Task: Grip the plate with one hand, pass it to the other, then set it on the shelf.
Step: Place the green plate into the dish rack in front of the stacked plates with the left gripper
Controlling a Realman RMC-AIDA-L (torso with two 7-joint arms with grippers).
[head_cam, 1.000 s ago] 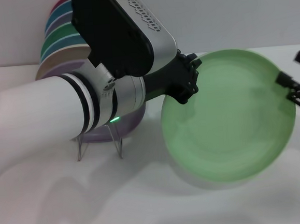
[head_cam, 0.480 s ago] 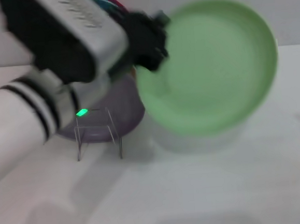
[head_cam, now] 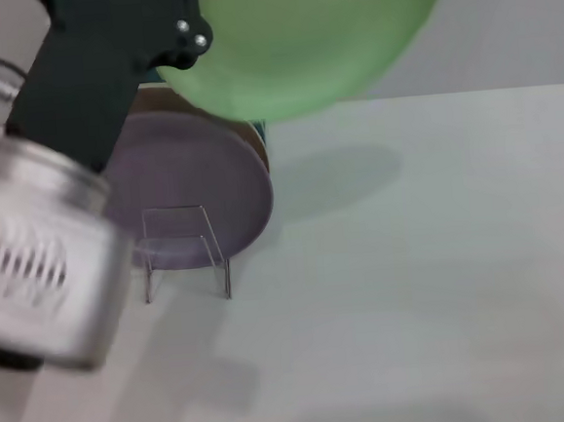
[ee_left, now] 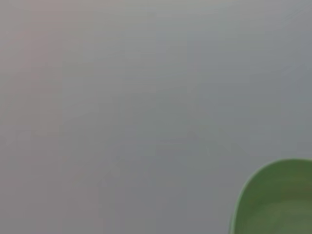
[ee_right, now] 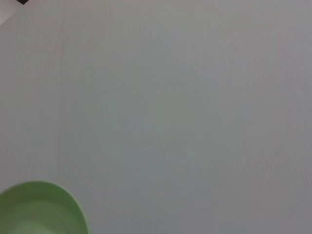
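Pale mint-green plate (head_cam: 317,32), lilac plate (head_cam: 187,184), black left tool (head_cam: 185,38), clear rack (head_cam: 183,253)

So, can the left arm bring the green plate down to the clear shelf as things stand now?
Probably yes. The left gripper holds the plate high above the table, and nothing stands between it and the shelf. Only the lilac plate behind the shelf sits close.

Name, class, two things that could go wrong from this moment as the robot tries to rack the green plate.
1. The left gripper holds the plate only by its edge, high above the table, with most of the plate overhanging; it could slip or swing and fall.
2. The shelf is narrow and light-looking, and a lilac plate stands close behind it with more plates behind; a misjudged descent could strike them or tip the rack.
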